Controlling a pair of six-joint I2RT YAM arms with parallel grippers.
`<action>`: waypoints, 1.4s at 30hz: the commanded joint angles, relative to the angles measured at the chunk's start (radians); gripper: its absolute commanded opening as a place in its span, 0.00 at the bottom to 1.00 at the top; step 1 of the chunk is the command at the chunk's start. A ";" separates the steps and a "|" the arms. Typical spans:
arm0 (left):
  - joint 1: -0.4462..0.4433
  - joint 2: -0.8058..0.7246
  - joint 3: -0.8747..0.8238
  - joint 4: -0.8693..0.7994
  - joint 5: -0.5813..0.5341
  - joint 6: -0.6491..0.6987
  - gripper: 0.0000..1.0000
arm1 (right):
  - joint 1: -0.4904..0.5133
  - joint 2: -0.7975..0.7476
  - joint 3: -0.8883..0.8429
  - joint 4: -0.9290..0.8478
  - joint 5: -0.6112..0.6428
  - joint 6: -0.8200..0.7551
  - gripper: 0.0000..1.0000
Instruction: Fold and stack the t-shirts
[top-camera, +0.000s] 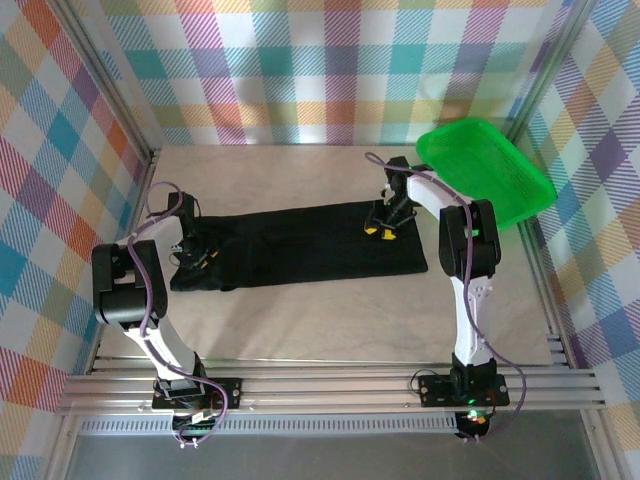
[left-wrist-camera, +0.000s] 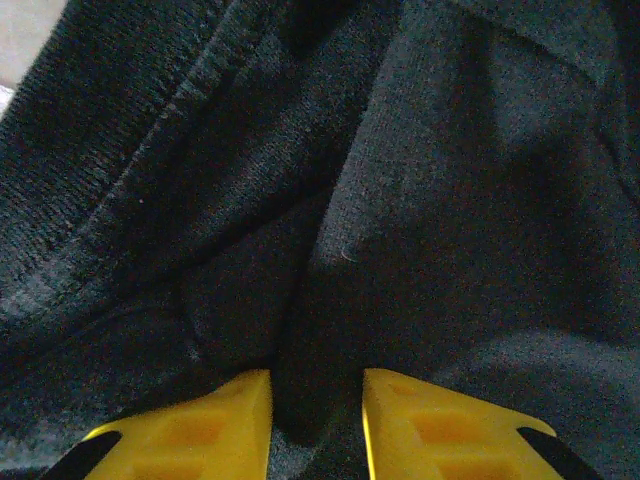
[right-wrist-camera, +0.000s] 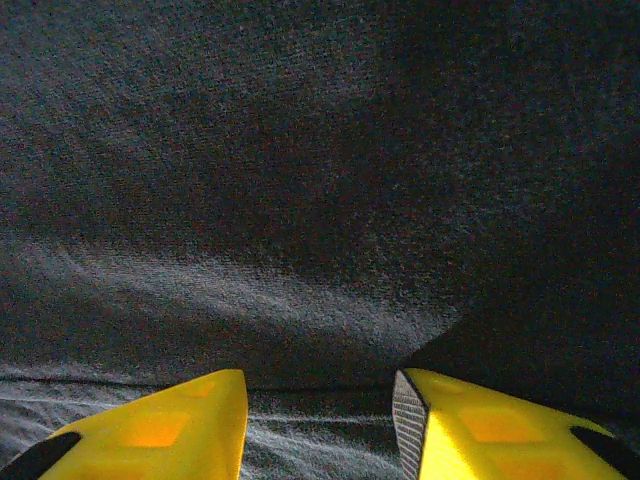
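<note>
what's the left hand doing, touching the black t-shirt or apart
Touching. Left wrist view: a raised fold of the t-shirt fills the gap between the left hand's yellow fingers.

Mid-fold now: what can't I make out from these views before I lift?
Top view: layers and seams of the t-shirt, lost in flat black and too small.
Left wrist view: how deep the left gripper bites its ridge of cloth; the bottom edge cuts it off.
Right wrist view: whether the right gripper, open, touches cloth; the bottom edge cuts off its pads.
</note>
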 joint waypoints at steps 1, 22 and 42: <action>0.009 0.002 -0.008 0.004 -0.035 0.027 0.21 | -0.005 0.017 0.004 -0.014 -0.005 0.017 0.45; 0.026 0.017 0.173 -0.164 -0.111 0.055 0.00 | -0.015 0.074 0.050 -0.094 0.043 0.014 0.43; -0.130 -0.044 0.292 -0.344 -0.347 -0.052 0.34 | -0.017 -0.042 0.072 -0.043 0.090 -0.046 0.44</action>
